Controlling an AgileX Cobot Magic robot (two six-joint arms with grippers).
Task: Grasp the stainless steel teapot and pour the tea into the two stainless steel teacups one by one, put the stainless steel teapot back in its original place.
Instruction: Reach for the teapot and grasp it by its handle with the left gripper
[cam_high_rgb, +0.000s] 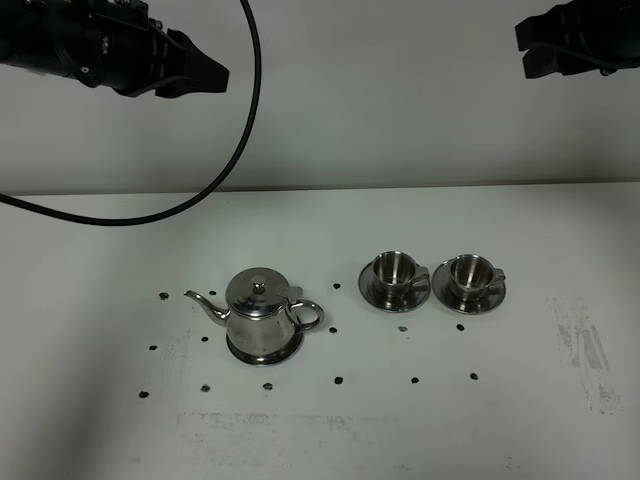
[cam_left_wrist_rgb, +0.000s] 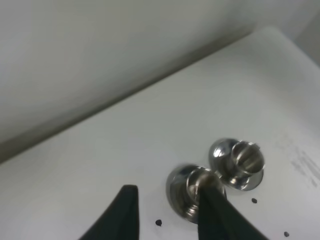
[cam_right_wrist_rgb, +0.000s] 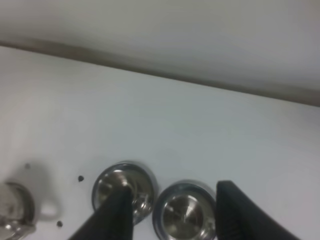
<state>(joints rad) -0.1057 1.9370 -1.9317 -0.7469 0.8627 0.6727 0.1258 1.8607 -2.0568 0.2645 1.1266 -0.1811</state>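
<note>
Teapot (cam_high_rgb: 260, 315) stands upright on the round steel disc (cam_high_rgb: 262, 354), left of centre toward the front of the white table (cam_high_rgb: 100, 250). The lid is on, knob up. In the high view the thin spout points left and the loop handle faces right, toward the cups. It stands free of both grippers.

The two teacups are just to the right of the pot and a little farther back, side by side, each on its own saucer: near cup (cam_high_rgb: 392, 268), far cup (cam_high_rgb: 470, 272). Both are upright with handles to the right. The saucer rims come very close; cannot tell whether they touch. Small black marks (cam_high_rgb: 338, 380) dot the table around the set.

Left gripper (cam_high_rgb: 212, 74) hangs high at the upper left, well apart from the teapot, above and behind it, tips aimed right. A black cable (cam_high_rgb: 240, 130) loops down from that arm. In the left wrist view its fingers (cam_left_wrist_rgb: 125, 215) stand apart with a moderate gap, holding nothing; both cups lie beyond the tips, one partly hidden by a finger.

Right gripper (cam_high_rgb: 528, 48) hangs high at the upper right, well apart from the cups and farther still from the teapot. Its fingers (cam_right_wrist_rgb: 115, 215) stand apart — a moderate gap, holding nothing — with both cups showing past the tips.
</note>
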